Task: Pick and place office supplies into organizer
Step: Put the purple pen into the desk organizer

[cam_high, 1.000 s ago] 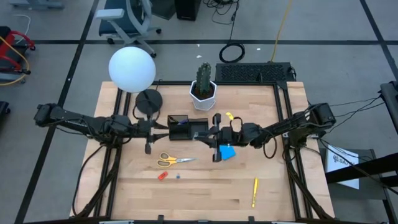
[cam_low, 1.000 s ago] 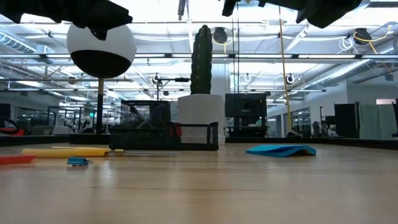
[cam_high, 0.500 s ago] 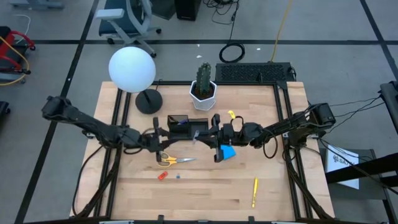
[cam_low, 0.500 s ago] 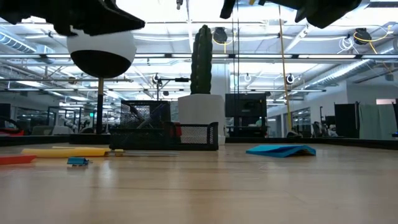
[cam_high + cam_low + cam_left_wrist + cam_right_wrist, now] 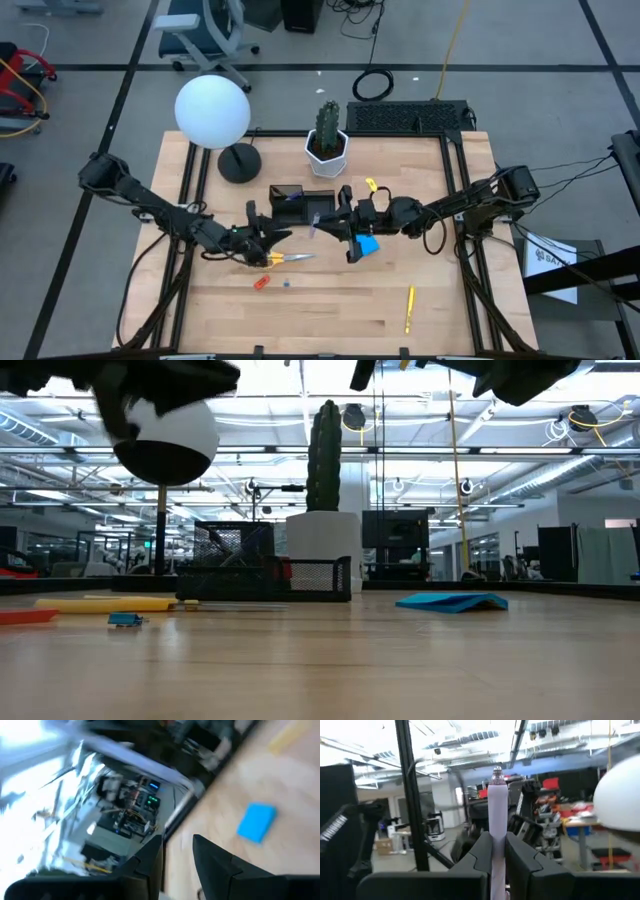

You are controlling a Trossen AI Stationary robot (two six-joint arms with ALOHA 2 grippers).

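The right gripper (image 5: 322, 224) clenches a thin pale-purple pen (image 5: 496, 827) at the black mesh organizer's (image 5: 300, 203) five o'clock; the left gripper (image 5: 268, 240), part-open and empty, hovers over the yellow-handled scissors (image 5: 272, 259). Most supplies remain loose.

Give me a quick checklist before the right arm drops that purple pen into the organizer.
1. Right end effector clamped on the purple pen: ok.
2. Pen over the organizer: not ok, it sits just in front of the tray's right half.
3. Left end effector away from the tray: ok, it is over the scissors.
4. Free compartment under the pen: cannot tell.
5. Sticky-note pad clear of the tray: ok.
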